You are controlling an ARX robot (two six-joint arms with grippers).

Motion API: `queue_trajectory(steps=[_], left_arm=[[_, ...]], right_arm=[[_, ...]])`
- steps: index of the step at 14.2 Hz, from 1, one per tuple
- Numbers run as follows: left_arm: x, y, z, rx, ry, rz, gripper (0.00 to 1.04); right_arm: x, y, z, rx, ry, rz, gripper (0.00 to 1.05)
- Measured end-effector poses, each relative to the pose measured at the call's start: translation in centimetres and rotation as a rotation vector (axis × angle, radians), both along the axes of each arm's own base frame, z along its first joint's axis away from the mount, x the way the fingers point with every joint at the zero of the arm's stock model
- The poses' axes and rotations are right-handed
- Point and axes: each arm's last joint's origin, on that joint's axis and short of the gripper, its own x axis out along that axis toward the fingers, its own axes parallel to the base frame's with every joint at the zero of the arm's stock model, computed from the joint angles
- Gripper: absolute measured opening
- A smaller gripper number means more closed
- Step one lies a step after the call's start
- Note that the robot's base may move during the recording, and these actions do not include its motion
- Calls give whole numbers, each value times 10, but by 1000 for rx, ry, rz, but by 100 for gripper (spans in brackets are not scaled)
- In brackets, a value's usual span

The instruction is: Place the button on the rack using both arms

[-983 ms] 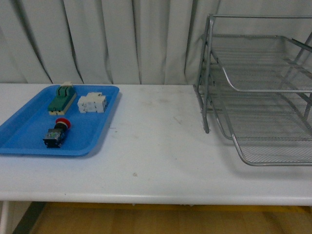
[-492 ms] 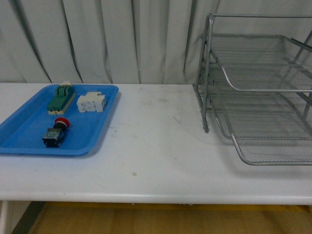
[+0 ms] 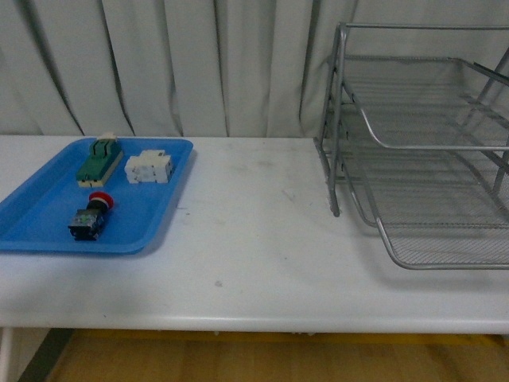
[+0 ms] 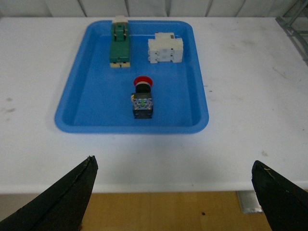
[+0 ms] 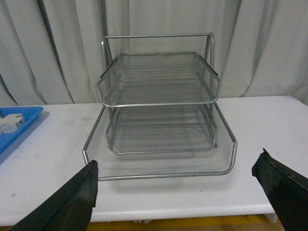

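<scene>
Left gripper [image 4: 173, 162]: jaws set wide apart, holding nothing, positioned above the near table [image 3: 254, 247] edge. Right gripper [image 5: 178, 160]: jaws likewise apart and holding nothing, facing the rack [image 3: 421, 147].

Front view, lower left: the button [image 3: 90, 218] lies on its side in the near part of the blue tray [image 3: 36, 219], red cap toward the far end. Farther back in the tray lie a green-and-cream block [image 3: 100, 160] and, beside it, a white block [image 3: 149, 168]. The rack occupies the right of the frame, well apart from the tray. A curtain [image 3: 199, 64] closes the background.
</scene>
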Motion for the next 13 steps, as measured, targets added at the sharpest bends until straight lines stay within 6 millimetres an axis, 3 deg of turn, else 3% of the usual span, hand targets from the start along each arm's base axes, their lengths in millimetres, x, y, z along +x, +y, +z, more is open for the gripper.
queue_trajectory(steps=[1,4,7,10,13], left_arm=[[36,3,-2,-1,83,-6,98],[135,23,-36,-27,319,17,98],[200,29,-69,-39,435,-12,98],[241,31,-94,-32,479,-23,98],[264,38,-112,5,488,21,98]], right_arm=[[0,0,0,0,0,0,97],[0,0,0,0,0,0,98],[0,0,0,0,0,0,98],[0,0,0,0,0,0,98],[0,0,0,0,0,0,98]])
